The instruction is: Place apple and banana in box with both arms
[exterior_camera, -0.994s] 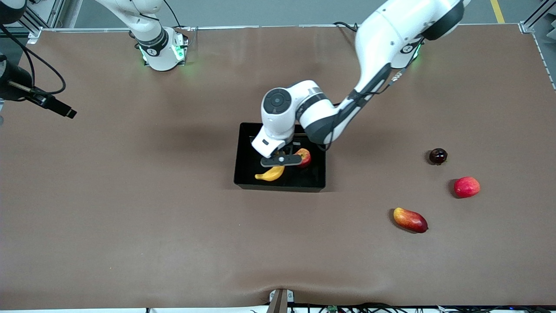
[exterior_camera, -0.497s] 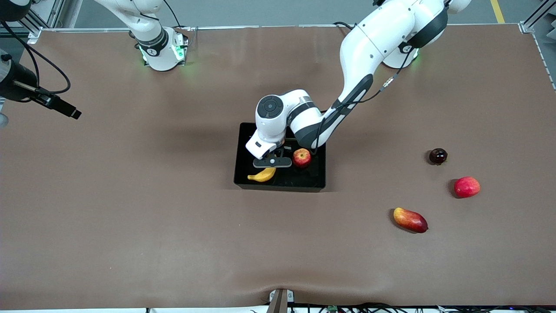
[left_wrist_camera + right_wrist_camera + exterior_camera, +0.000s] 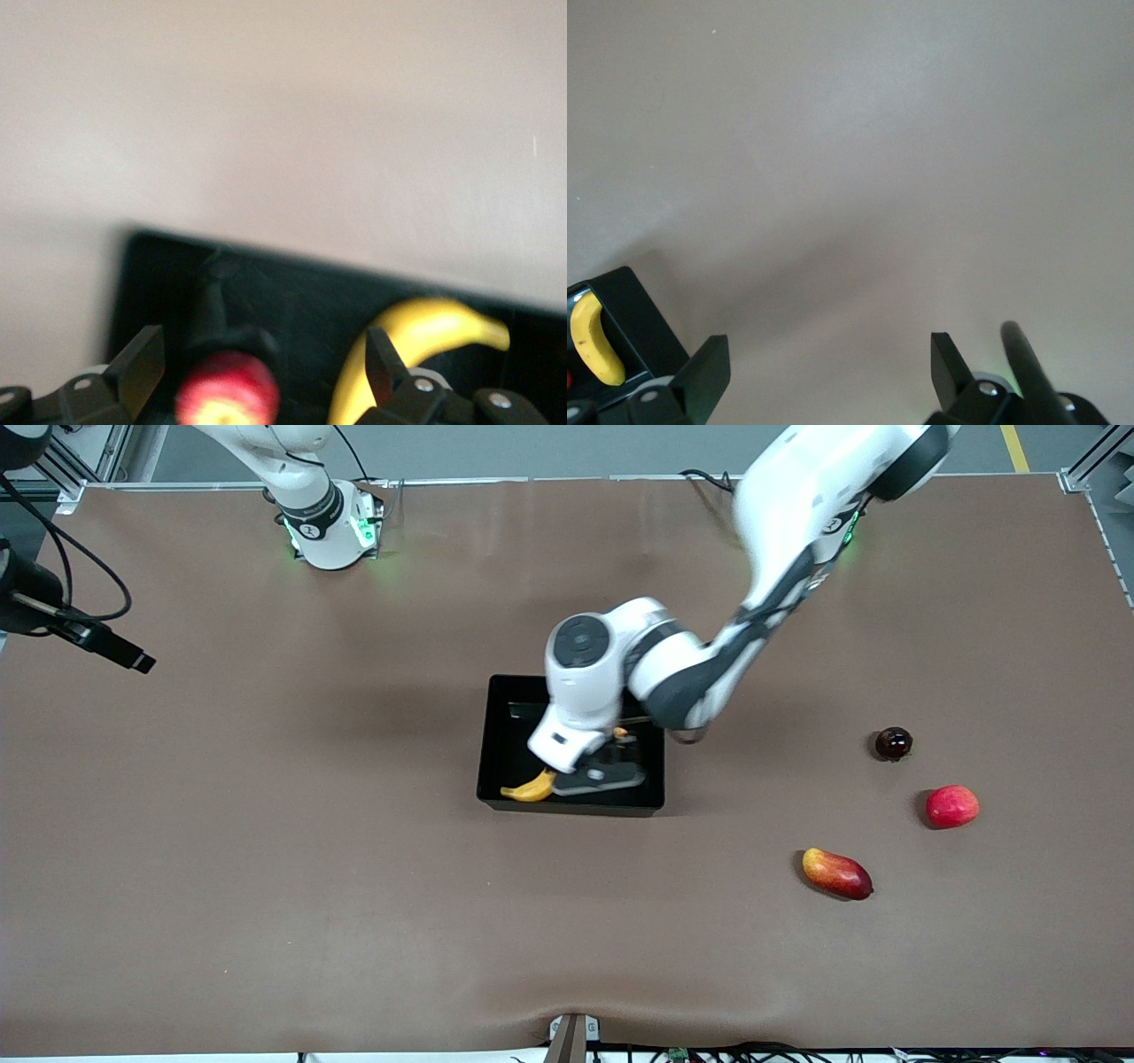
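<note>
Left arm: reaches from its base at the table's far edge toward the table's middle, elbow raised, wrist bent downward.
Left gripper [image 3: 595, 778]: points down over the table's middle, fingers [image 3: 142, 365] spread wide, nothing clamped between them.
Right arm: waits folded back at its own end of the table.
Right gripper [image 3: 829, 372]: hangs above bare tabletop, fingers [image 3: 707, 370] parted and empty.
</note>
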`<control>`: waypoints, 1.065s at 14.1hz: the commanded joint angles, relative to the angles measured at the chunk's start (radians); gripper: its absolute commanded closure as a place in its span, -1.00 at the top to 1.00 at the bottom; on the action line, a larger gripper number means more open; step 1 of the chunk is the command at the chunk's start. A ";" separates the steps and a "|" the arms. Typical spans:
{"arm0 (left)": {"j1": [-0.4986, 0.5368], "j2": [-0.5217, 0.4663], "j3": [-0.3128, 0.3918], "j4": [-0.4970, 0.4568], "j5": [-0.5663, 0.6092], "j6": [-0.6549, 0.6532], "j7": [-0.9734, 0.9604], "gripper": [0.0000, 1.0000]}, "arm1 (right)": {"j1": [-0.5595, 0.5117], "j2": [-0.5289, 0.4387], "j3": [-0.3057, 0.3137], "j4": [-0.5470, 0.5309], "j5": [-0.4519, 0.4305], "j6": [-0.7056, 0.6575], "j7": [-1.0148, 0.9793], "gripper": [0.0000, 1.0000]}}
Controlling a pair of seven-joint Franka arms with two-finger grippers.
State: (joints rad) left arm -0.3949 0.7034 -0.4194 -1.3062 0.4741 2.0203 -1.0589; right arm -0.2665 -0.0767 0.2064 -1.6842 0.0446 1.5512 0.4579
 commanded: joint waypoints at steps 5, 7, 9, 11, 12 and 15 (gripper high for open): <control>0.335 -0.338 -0.004 -0.053 -0.198 -0.324 0.454 1.00 | -0.002 0.024 0.001 0.029 -0.002 -0.011 0.015 1.00; 0.425 -0.405 -0.004 -0.054 -0.225 -0.368 0.625 1.00 | 0.004 0.028 0.001 0.029 -0.002 -0.011 0.024 1.00; 0.458 -0.464 0.001 -0.059 -0.226 -0.452 0.723 1.00 | -0.003 0.031 0.001 0.029 -0.006 -0.011 0.027 1.00; 0.516 -0.511 -0.004 -0.067 -0.230 -0.483 0.773 1.00 | -0.007 0.044 0.001 0.041 -0.006 -0.004 0.025 1.00; 0.522 -0.528 -0.002 -0.068 -0.233 -0.503 0.798 1.00 | -0.004 0.054 0.001 0.050 -0.008 0.001 0.027 1.00; 0.600 -0.588 -0.002 -0.093 -0.314 -0.548 0.844 1.00 | -0.002 0.060 0.001 0.064 -0.005 0.003 0.028 1.00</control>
State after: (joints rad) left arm 0.1482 0.1822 -0.4164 -1.3388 0.2235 1.4829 -0.2617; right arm -0.2672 -0.0374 0.2016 -1.6570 0.0442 1.5613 0.4666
